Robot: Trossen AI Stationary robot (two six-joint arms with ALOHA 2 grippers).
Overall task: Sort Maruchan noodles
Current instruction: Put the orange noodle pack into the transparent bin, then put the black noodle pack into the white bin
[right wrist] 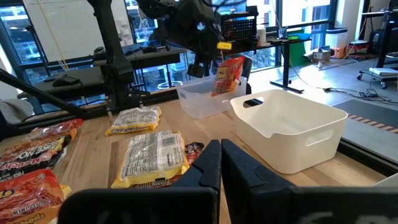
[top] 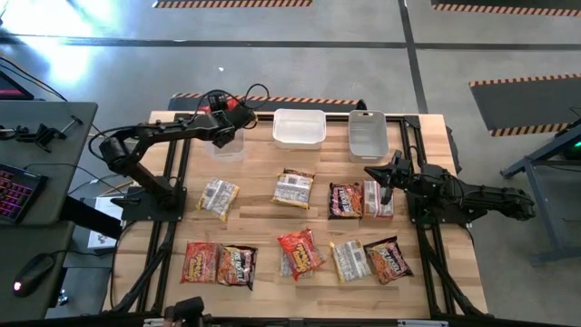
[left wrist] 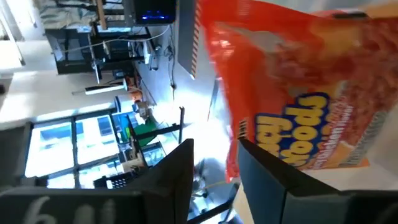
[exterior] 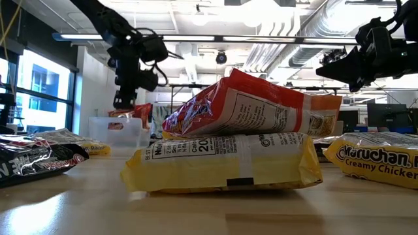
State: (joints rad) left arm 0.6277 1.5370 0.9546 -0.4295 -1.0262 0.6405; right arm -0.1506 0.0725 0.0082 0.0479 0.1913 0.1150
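My left gripper (top: 227,136) hangs open over the clear tub (top: 229,148) at the table's far left. A red-orange Maruchan packet (right wrist: 229,76) stands tilted in that tub, just below the fingers; in the left wrist view the packet (left wrist: 292,81) lies beside the gripper (left wrist: 214,146), not between its fingers. Several more packets lie flat on the table, such as a yellow one (top: 219,197) and a dark one (top: 346,200). My right gripper (top: 377,173) waits shut above the table's right side, holding nothing. My left gripper has nothing between its fingers. The red-orange packet's edge (left wrist: 235,158) lies close beside the outer side of one finger (left wrist: 273,180); I cannot tell whether they touch.
Two more tubs stand along the far edge, one in the middle (top: 299,127) and one to its right (top: 368,133). A front row of packets (top: 300,252) runs along the near edge. In the low view, a red packet lies stacked on a yellow packet (exterior: 222,163).
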